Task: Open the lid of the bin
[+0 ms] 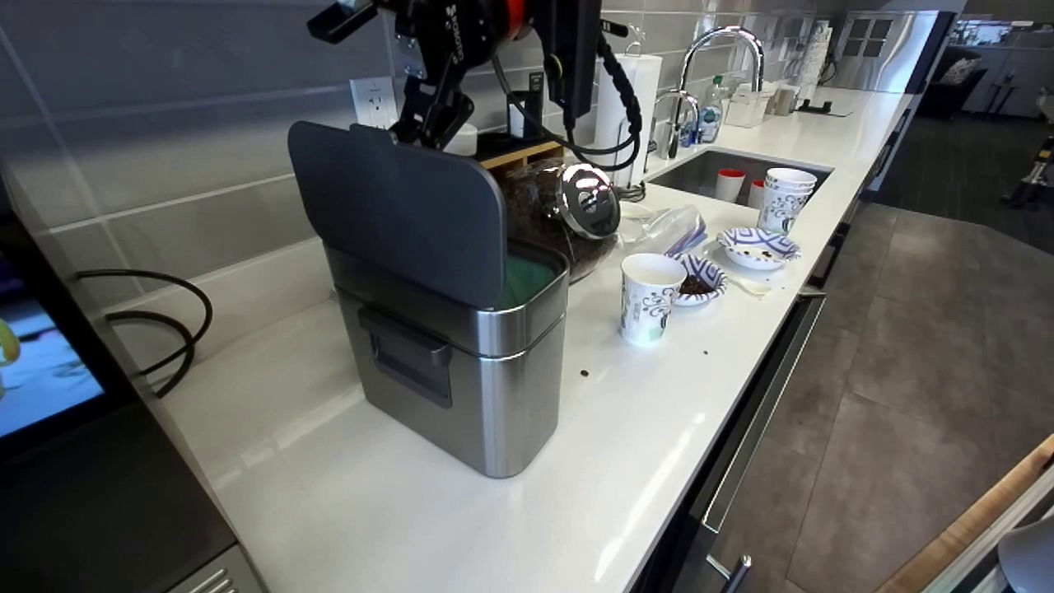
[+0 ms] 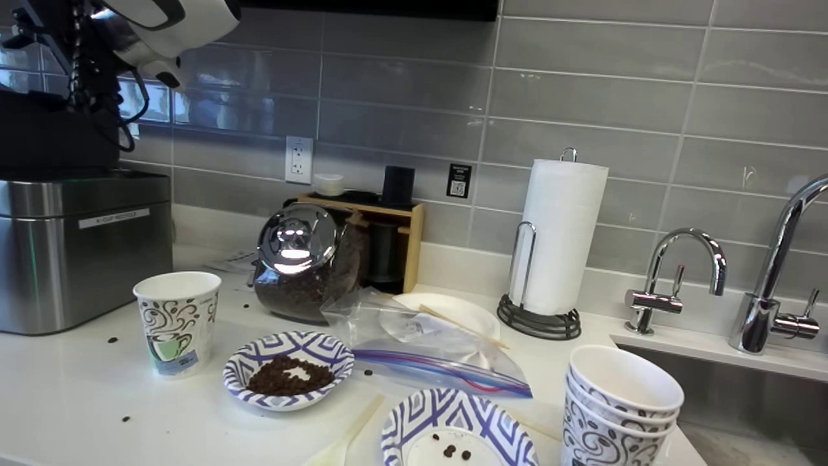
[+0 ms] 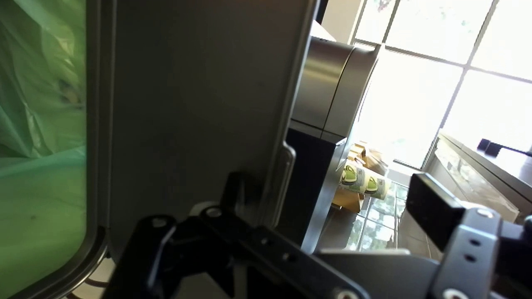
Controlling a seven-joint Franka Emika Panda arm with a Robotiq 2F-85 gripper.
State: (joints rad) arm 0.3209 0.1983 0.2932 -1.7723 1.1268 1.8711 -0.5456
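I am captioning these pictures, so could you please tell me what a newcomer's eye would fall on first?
Probably the steel bin on the white counter, its dark grey lid raised and the open black pincer by the lid's upper edge. Next might come the green liner inside the bin, at the left of the wrist view. In an exterior view, the chrome cap of a jar gleams before a wooden shelf.

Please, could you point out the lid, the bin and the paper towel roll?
Lid (image 1: 402, 216), in an exterior view: on its flat face.
Bin (image 1: 475, 402), in an exterior view: on its steel wall.
Paper towel roll (image 2: 560, 236), in an exterior view: on its white side.
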